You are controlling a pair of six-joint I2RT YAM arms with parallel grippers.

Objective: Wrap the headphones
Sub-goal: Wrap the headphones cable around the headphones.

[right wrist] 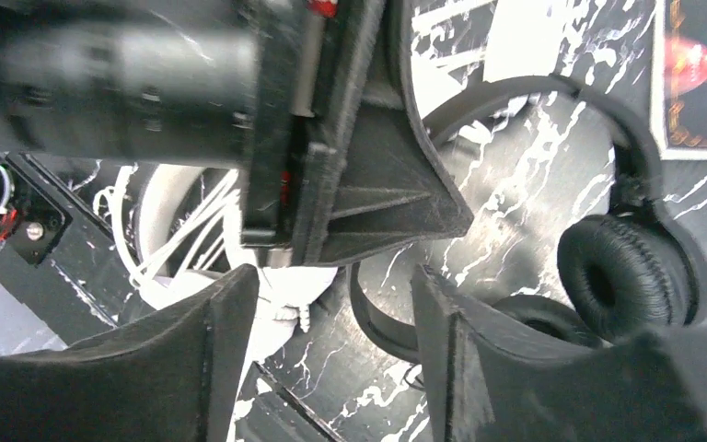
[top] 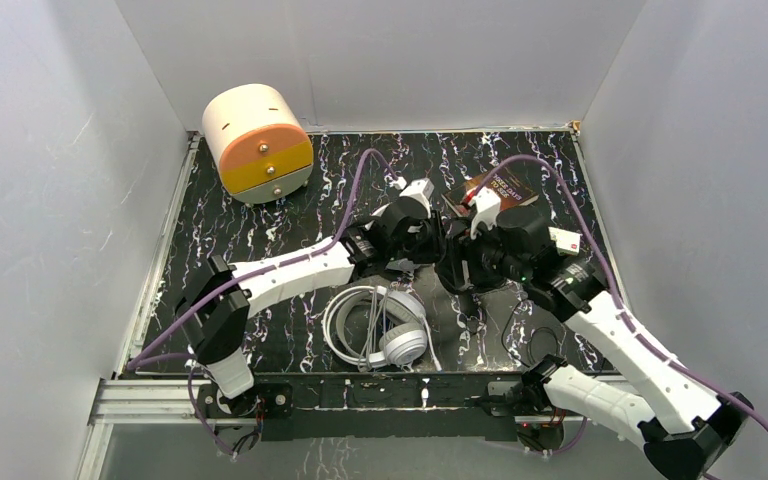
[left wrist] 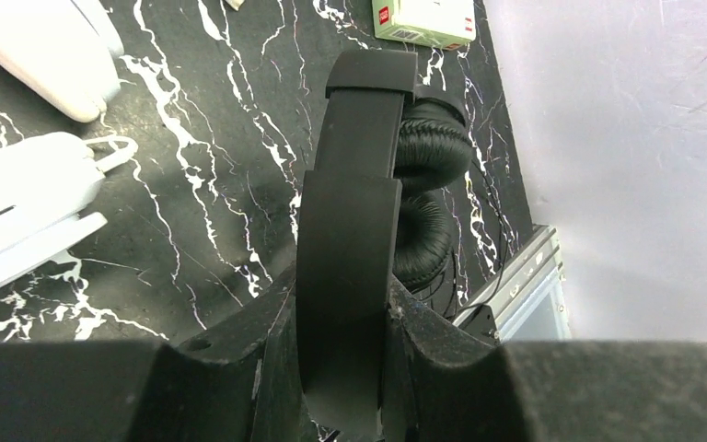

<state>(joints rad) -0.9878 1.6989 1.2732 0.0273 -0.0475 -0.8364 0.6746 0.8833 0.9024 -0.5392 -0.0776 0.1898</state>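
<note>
Left gripper (left wrist: 345, 368) clamps the black headphones (left wrist: 359, 184) by the headband above mid-tabletop. Right gripper (right wrist: 331, 341) has its jaws apart. That clamp should be firm and centred before any winding.

I've got a black marbled table (top: 260, 225): drawer box (top: 257, 143) in the far-left corner, white headphones (top: 403, 343) mid near edge, booklet (top: 508, 188) toward the far edge.

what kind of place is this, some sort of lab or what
Most likely a robot lab test cell: white panel walls box in a black marbled tabletop, the left arm and right arm are bolted to a metal frame at its near edge, and white headphones lie there as props.
</note>
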